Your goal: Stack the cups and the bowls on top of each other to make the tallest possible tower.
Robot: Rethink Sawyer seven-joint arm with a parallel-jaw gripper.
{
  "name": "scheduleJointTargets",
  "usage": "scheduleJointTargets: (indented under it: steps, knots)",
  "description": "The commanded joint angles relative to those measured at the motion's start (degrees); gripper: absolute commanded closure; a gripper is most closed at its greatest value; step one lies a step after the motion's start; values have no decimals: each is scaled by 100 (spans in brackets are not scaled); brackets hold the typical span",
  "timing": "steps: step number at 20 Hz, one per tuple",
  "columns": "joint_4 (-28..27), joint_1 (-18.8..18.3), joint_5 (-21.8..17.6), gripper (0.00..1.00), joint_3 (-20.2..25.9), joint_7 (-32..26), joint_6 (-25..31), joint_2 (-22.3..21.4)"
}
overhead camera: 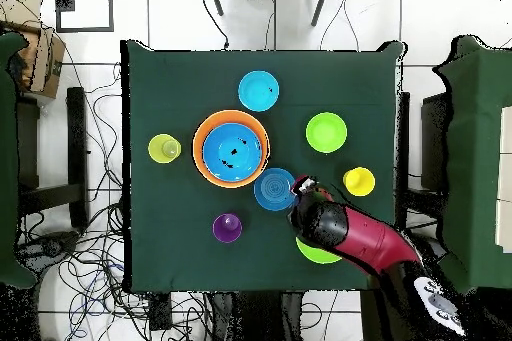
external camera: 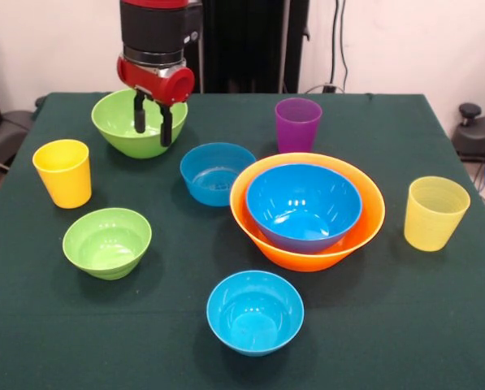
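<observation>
Gripper [external camera: 153, 122] hangs in front of the medium green bowl [external camera: 128, 126] near the table's [external camera: 437, 325] far-left corner in the front view; fingers spread, both in the air outside the bowl, pinching nothing. Large blue bowl [external camera: 304, 206] sits nested in the orange bowl [external camera: 307, 244] mid-table. Purple cup [external camera: 297, 123] just behind that pair. Small blue bowl [external camera: 215, 172] beside the orange one; second small blue bowl [external camera: 254, 311] toward the near edge. Small green bowl [external camera: 106, 242] and opaque yellow cup [external camera: 62, 172] at left. Ribbed pale yellow cup [external camera: 435, 213] at right.
</observation>
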Motion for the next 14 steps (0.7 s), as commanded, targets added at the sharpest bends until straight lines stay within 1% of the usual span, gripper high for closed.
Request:
scheduleJointTargets:
  steps: [1,5,14]
  knots:
    - [202,-12,-350,0,413,368,-179,339]
    - [204,-25,-338,0,389,375,-154,343]
    - [267,-26,-366,0,346,548,-598,577]
